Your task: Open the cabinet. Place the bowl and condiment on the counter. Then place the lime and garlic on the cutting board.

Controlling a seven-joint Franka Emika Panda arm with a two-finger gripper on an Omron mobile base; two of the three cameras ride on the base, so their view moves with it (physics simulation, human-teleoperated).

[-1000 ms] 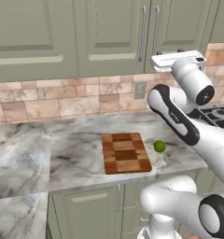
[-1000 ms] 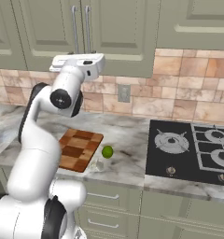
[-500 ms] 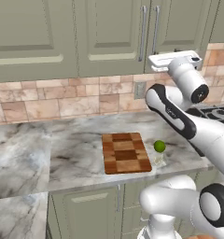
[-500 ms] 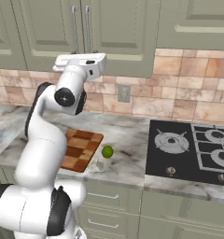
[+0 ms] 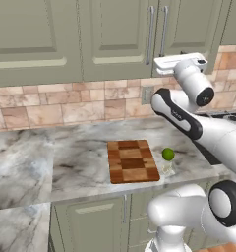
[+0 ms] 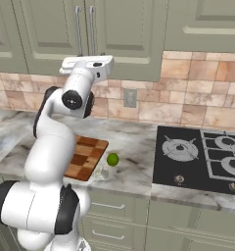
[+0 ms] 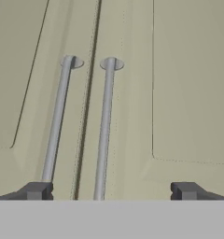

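Raised a little higher over the last second and pushed closer to the cabinet (image 5: pixel 115 39) doors: the pincer (image 7: pixel 110 190), spread wide. Now level with the lower ends of the two silver bar handles (image 7: pixel 103 130), facing the seam between the doors. No contact with either handle yet.

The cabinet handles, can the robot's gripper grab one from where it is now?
Probably yes. The gripper is open and points straight at the closed cabinet. The right silver handle runs down between its fingertips, and nothing sits in front of it. It likely just needs to move closer and line up on one.
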